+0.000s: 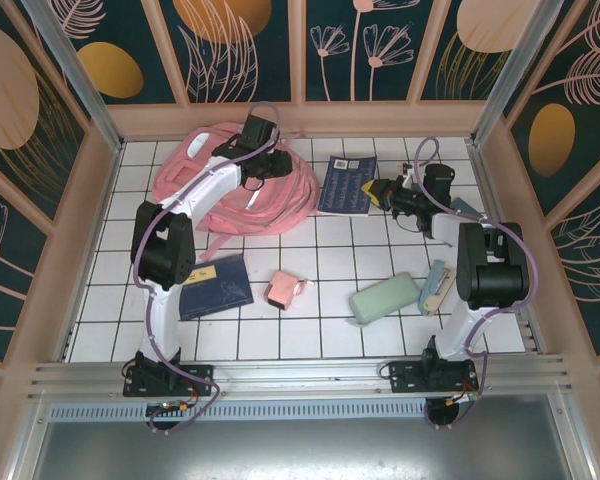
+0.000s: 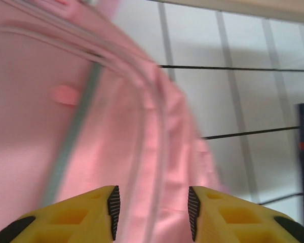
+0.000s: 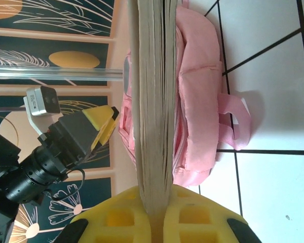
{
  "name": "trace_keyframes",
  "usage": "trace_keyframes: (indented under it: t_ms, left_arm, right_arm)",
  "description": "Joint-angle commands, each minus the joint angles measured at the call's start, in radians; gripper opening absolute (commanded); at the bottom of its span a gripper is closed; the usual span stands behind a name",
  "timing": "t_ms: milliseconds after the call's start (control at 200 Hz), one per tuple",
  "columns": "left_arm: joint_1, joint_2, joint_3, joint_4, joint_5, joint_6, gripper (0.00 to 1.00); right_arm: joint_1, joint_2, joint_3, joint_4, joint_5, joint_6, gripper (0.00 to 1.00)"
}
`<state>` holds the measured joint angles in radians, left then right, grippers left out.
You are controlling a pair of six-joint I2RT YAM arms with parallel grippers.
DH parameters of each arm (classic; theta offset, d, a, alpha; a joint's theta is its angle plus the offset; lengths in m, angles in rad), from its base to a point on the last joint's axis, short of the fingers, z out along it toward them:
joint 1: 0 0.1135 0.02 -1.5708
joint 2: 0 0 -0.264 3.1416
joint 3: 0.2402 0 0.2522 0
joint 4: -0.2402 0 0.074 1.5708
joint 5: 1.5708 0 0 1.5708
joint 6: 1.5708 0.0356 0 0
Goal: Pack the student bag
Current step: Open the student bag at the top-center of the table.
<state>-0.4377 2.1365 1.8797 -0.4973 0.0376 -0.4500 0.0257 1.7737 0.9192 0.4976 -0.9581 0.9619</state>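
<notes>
The student bag (image 1: 195, 180) is a large soft pink backpack lying at the table's far left. My left gripper (image 1: 261, 168) hovers over its right side. In the left wrist view the fingers (image 2: 153, 212) stand open just above the blurred pink fabric and seam of the bag (image 2: 66, 126), with nothing gripped between them. My right gripper (image 1: 382, 190) is shut on the edge of a dark blue book (image 1: 346, 185) at the far middle. In the right wrist view the book's page edges (image 3: 152, 101) run up from the closed yellow jaws (image 3: 158, 212), with the bag (image 3: 197, 101) beyond.
A second dark blue book (image 1: 215, 285) lies beside the left arm. A small pink pouch (image 1: 283, 289) sits mid-table, with a pale green case (image 1: 384, 298) and a light teal item (image 1: 437, 288) to its right. Wooden walls ring the tiled table.
</notes>
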Motion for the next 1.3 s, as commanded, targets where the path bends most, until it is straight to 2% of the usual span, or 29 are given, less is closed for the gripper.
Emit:
trace_keyframes:
  t_ms: [0,240,480,555,610,775,886,1296]
  left_arm:
    - [-0.009,0.055,0.056,-0.141,-0.204,0.161,0.44]
    - [-0.049,0.086,0.042,-0.115,-0.204,0.225,0.55]
    - [-0.076,0.172,0.063,-0.152,-0.304,0.267,0.52]
    - [-0.076,0.185,0.062,-0.158,-0.306,0.265,0.47]
    - [-0.076,0.191,0.061,-0.159,-0.321,0.258,0.39]
    - [-0.075,0.164,0.063,-0.157,-0.373,0.244,0.0]
    - [-0.075,0.123,0.074,-0.153,-0.405,0.226,0.0]
    - [-0.019,-0.035,0.167,-0.166,-0.298,0.15,0.0]
  right_arm:
    - [0.0,-0.046,-0.01,0.005,0.002,-0.032,0.0]
    - [0.011,-0.043,-0.011,0.004,0.005,-0.029,0.0]
    - [0.022,-0.034,0.001,0.0,0.005,-0.024,0.0]
    - [0.023,-0.03,0.003,-0.001,0.005,-0.025,0.0]
    - [0.026,-0.025,0.003,0.0,0.005,-0.023,0.0]
    - [0.027,-0.02,0.009,0.004,0.006,-0.021,0.0]
    - [0.027,-0.02,0.005,0.011,0.011,-0.018,0.0]
    - [0.046,-0.008,0.009,0.082,0.033,0.03,0.0]
